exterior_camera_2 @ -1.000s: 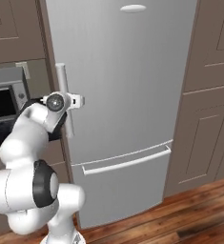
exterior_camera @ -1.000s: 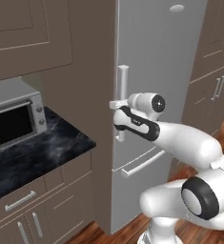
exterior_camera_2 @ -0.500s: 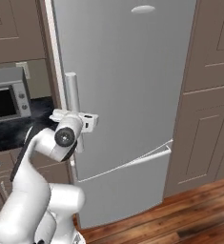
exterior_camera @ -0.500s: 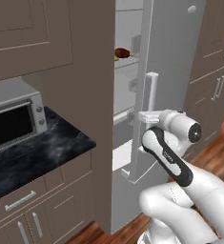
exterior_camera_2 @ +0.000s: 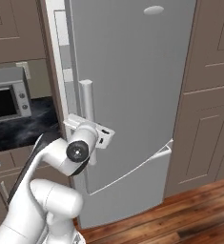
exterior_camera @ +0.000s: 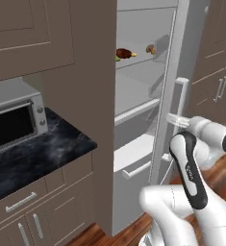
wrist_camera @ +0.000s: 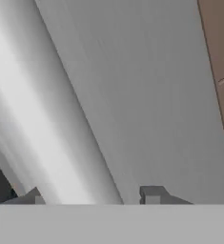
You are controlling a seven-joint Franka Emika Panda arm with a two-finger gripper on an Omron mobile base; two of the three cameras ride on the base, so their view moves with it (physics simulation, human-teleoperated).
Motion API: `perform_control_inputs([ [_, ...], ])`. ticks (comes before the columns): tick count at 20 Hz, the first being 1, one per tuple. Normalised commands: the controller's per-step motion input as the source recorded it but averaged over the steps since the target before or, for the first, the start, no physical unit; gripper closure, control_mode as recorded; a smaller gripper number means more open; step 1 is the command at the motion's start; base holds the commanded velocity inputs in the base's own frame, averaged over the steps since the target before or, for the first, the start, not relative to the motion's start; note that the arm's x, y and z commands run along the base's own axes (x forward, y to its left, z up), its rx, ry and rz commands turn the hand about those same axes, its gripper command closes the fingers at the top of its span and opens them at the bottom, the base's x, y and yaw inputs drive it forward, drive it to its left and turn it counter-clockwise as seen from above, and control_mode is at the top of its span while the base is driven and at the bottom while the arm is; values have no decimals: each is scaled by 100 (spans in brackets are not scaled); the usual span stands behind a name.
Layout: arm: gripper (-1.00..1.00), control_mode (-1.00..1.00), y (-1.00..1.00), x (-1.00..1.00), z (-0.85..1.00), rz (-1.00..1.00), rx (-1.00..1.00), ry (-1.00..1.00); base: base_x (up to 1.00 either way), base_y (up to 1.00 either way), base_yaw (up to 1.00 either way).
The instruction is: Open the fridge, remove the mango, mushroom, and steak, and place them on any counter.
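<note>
The fridge (exterior_camera_2: 132,71) stands with its upper door swung partly out. My gripper (exterior_camera: 175,120) is shut on the door's vertical bar handle (exterior_camera: 182,96), low on the bar. In the hand view the handle (wrist_camera: 61,119) runs between my gripper's (wrist_camera: 93,195) two tips. On an upper shelf inside lie the dark red steak (exterior_camera: 124,52), the yellow-green mango (exterior_camera: 118,58) just below and left of it, and the mushroom (exterior_camera: 150,48) further right. The black counter (exterior_camera: 37,153) lies left of the fridge. From the right base view my gripper (exterior_camera_2: 88,125) sits at the handle (exterior_camera_2: 86,100).
A grey microwave (exterior_camera: 13,120) sits on the counter at the left. The fridge's lower drawer (exterior_camera: 133,166) is shut below the open door. Brown cabinets (exterior_camera_2: 208,95) stand right of the fridge, with a wooden floor (exterior_camera_2: 180,214) below.
The fridge door has swung further open with my gripper on its handle, and the hand has moved right and toward the base. The shelf with the food has come into view.
</note>
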Motion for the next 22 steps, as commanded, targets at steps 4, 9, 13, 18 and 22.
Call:
perform_control_inputs([
  [4,-100,-100,-80,-79,78,-1,22,1,0,0,0],
  [9,-100,-100,-18,-100,93,0,11,1,0,0,0],
  [13,-100,-100,6,-100,80,-10,1,17,0,0,0],
  [18,-100,-100,51,-83,54,-27,-4,35,0,0,0],
  [22,-100,-100,100,7,13,-18,-17,54,0,0,0],
])
